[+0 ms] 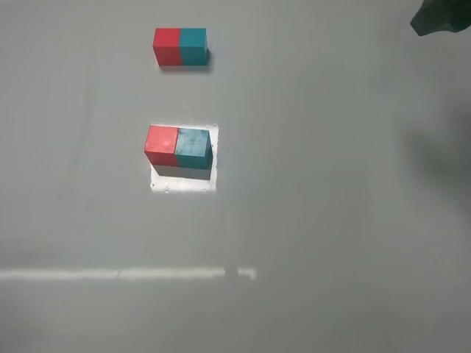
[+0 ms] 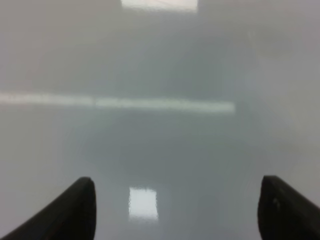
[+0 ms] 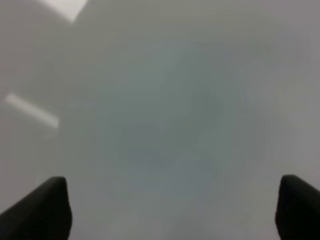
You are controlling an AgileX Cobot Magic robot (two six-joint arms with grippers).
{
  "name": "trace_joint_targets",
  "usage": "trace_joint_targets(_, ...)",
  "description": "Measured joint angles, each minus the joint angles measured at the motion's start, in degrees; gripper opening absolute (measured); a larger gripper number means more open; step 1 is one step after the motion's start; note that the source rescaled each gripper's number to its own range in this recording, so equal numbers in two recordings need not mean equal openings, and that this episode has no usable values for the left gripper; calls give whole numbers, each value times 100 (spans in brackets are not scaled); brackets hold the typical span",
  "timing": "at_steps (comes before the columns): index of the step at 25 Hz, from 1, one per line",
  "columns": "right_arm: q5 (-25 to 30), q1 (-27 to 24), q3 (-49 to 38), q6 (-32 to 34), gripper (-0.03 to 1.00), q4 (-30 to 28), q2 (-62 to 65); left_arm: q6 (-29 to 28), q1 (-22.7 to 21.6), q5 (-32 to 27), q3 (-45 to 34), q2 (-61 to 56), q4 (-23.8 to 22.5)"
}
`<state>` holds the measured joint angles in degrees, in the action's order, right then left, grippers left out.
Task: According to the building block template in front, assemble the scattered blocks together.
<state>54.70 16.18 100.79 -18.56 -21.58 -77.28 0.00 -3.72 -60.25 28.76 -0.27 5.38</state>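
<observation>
While both tools, left (image 2: 175, 210) and right (image 3: 172, 207), gape wide over bare table (image 1: 353, 220), only the high view shows the joined red block (image 1: 160, 143) and teal block (image 1: 193, 145).

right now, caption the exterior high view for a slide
Red cube and teal cube joined, matching the template behind.

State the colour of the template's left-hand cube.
Red: the building block template has red left, teal right, clearest in the exterior high view.
</observation>
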Motion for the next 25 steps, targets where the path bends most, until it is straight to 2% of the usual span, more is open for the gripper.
trace_joint_targets(6, -395, -515, -1798, 291, 100, 125, 1588, 0, 0, 0, 0, 0, 0)
trace_joint_targets(16, -775, -559, -4934, 1403, 100, 223, 4920, 0, 0, 0, 0, 0, 0)
trace_joint_targets(20, -812, -559, -5910, 1550, 99, 795, 6194, 0, 0, 0, 0, 0, 0)
trace_joint_targets(23, -524, -559, -6387, 1406, 98, 1547, 7013, 0, 0, 0, 0, 0, 0)
trace_joint_targets(25, -270, -559, -6627, 1384, 96, 1838, 7465, -35, 0, 0, 0, 0, 0)
